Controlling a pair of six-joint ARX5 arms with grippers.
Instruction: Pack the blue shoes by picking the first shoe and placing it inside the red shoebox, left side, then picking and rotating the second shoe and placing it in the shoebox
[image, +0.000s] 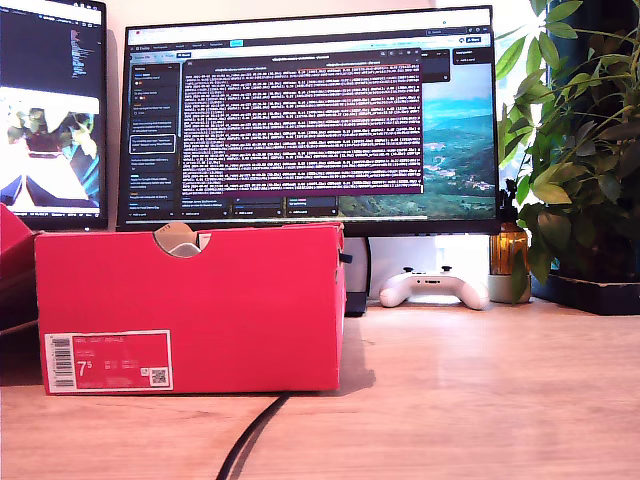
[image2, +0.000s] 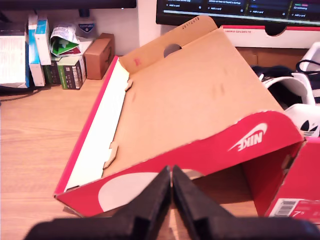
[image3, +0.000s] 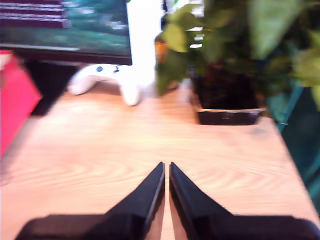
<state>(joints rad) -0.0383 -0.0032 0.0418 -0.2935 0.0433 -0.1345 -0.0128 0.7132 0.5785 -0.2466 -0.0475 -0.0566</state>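
The red shoebox (image: 200, 300) stands on the wooden desk at the exterior view's left, its "7.5" label and half-round notch facing the camera. No gripper shows in that view. In the first wrist view my first gripper (image2: 171, 175) is shut on nothing, just in front of the tilted red lid (image2: 200, 115) with its white swoosh. A corner of the shoebox (image2: 300, 195) shows beside the lid. Above that corner are dark and white parts of the blue shoes (image2: 300, 115); whether they lie inside the box is unclear. My second gripper (image3: 166, 170) is shut and empty over bare desk.
Two monitors (image: 310, 110) stand behind the box. A white game controller (image: 435, 288), an amber bottle (image: 508, 255) and a potted plant (image: 575, 150) sit at the exterior view's right. A black cable (image: 250, 435) runs forward from the box. Small boxes (image2: 65, 55) line the wall.
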